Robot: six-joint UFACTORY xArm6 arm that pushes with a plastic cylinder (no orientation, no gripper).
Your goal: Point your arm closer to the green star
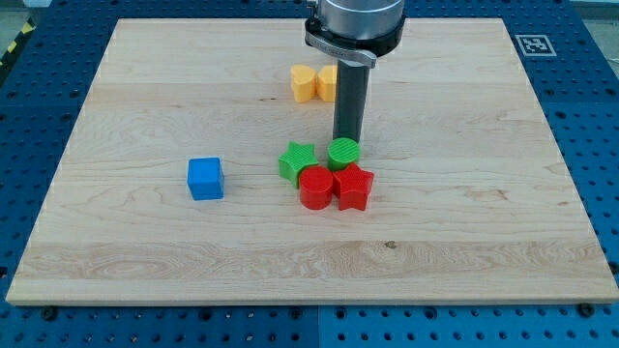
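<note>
The green star [296,161] lies near the board's middle, at the left of a tight cluster. Close to it are a green cylinder [342,153] to its right and a red cylinder [315,187] below it. A red star [354,187] sits right of the red cylinder. My tip [347,140] comes straight down from the view's top and ends just above the green cylinder, a little up and to the right of the green star.
A yellow heart [304,84] and a yellow block [327,82] sit above the cluster, the block partly hidden behind my rod. A blue cube [205,179] lies to the left. The wooden board [145,251] rests on a blue perforated table.
</note>
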